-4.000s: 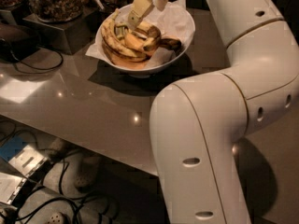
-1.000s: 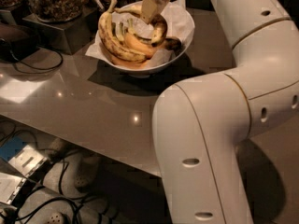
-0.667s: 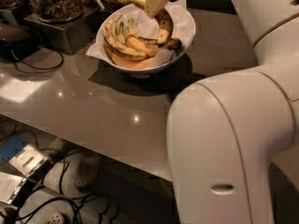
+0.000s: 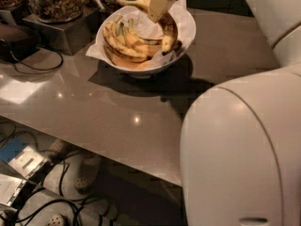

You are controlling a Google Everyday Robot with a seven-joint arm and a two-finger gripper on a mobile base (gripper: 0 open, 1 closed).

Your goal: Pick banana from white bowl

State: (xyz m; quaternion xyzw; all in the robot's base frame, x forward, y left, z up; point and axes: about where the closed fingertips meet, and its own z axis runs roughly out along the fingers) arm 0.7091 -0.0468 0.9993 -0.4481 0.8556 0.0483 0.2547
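The white bowl [image 4: 155,69], lined with white paper, stands at the back of the brown table. It holds several bananas. My gripper [image 4: 157,7] reaches down from the top over the bowl's right half and is shut on the banana [image 4: 170,32], a long, curved one with heavy dark blotches. The banana's yellow end [image 4: 130,3] sticks out left of the gripper above the bowl's far rim. Its dark end hangs down inside the bowl's right side. The cleaner yellow bananas [image 4: 123,44] lie in the bowl's left half.
A glass jar of nuts [image 4: 54,1] stands on a metal stand [image 4: 56,32] left of the bowl. A dark object with a cable [image 4: 16,34] lies at the far left. My white arm [image 4: 240,149] fills the right side. Cables and boxes [image 4: 42,192] lie on the floor below the table's front edge.
My gripper has moved from the bowl's middle to its right side and closed on the dark blotched banana. The banana's left end now stands raised above the far rim.
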